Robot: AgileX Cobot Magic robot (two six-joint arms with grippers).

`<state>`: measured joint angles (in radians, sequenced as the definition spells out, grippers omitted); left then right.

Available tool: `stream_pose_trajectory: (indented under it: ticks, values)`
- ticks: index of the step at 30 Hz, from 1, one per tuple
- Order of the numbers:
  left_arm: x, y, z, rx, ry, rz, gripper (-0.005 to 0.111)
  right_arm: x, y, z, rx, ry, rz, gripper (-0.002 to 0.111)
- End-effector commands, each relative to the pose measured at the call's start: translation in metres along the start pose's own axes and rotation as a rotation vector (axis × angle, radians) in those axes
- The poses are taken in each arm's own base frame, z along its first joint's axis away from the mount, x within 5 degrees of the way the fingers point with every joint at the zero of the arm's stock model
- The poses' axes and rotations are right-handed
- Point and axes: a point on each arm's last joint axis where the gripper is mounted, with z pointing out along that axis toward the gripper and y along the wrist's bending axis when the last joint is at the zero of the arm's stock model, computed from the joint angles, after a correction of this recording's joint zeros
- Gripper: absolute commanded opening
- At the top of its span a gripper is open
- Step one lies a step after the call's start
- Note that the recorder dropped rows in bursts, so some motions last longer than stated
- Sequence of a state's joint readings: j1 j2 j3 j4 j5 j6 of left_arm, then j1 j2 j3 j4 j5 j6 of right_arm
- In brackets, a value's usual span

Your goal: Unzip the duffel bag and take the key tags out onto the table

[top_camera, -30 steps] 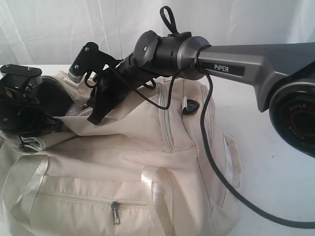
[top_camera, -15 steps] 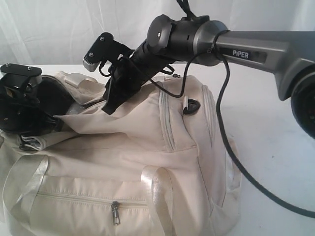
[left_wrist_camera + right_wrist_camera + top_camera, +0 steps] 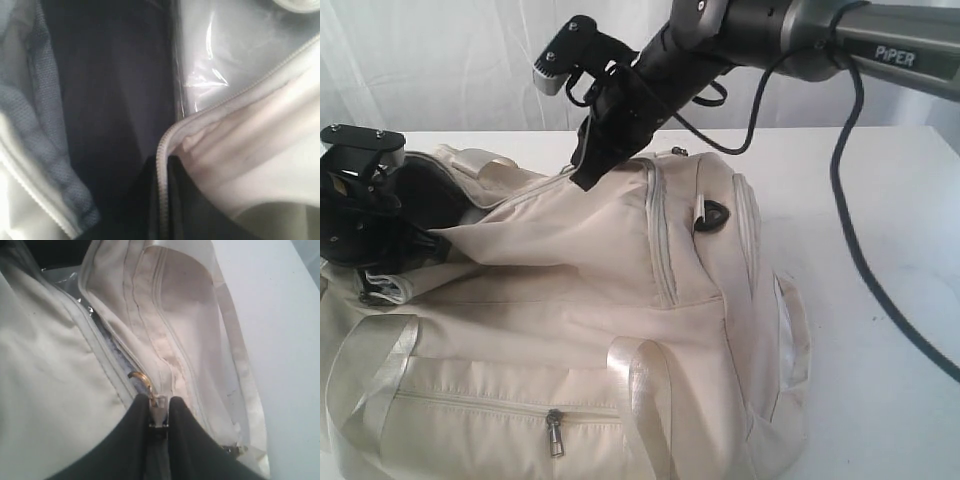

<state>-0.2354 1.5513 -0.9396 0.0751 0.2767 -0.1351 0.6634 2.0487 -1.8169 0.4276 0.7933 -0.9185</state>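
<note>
Duffel bag (image 3: 570,290), large, cream and of soft fabric, lies slumped on the wide white tabletop (image 3: 880,260). Its front zip pocket faces the exterior camera and a shiny strap handle (image 3: 642,395) is draped over it. At the crest of the bag the right fingers (image 3: 125,445), black and tapered, are pressed together on the small metal zipper pull (image 3: 157,412) of the main zip, pinching its silver tab between their tips. A brass-coloured ring on the slider sits just ahead of them. Beyond the tips the zip's two cream edges run on toward a dark opening, where a glossy clear plastic sheet (image 3: 65,277) shows. Off to one side of these fingers a pale strap lies against bare tabletop. At the bag's open end the left fingers (image 3: 187,215) are closed on the cream zip edge of the bag mouth, with the row of teeth passing between them. Just past them lie dark grey lining (image 3: 110,90), a patch of grey mesh (image 3: 40,110) and more of the clear plastic.
</note>
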Motion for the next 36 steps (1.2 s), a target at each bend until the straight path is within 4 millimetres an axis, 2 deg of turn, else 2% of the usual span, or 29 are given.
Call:
stream_pose_trajectory:
  ticks: [1, 18, 27, 31, 36]
  values:
    - [0.003, 0.002, -0.001, -0.008, 0.025, 0.012, 0.0, 0.003, -0.013, -0.028, 0.042, 0.006, 0.02, 0.0]
    - [0.0, 0.002, -0.001, -0.009, 0.001, 0.012, 0.0, 0.025, -0.032, -0.097, 0.1, 0.053, 0.127, 0.0]
    - [0.0, 0.002, -0.001, -0.009, -0.001, 0.012, 0.0, 0.038, -0.03, -0.132, 0.147, 0.041, 0.175, 0.0]
    - [-0.001, 0.002, -0.003, -0.009, -0.012, 0.01, 0.0, 0.038, -0.026, -0.141, 0.158, 0.029, 0.192, 0.0]
    - [-0.01, 0.002, -0.018, -0.01, -0.121, 0.006, 0.0, 0.043, -0.02, -0.142, 0.131, 0.049, 0.253, 0.0]
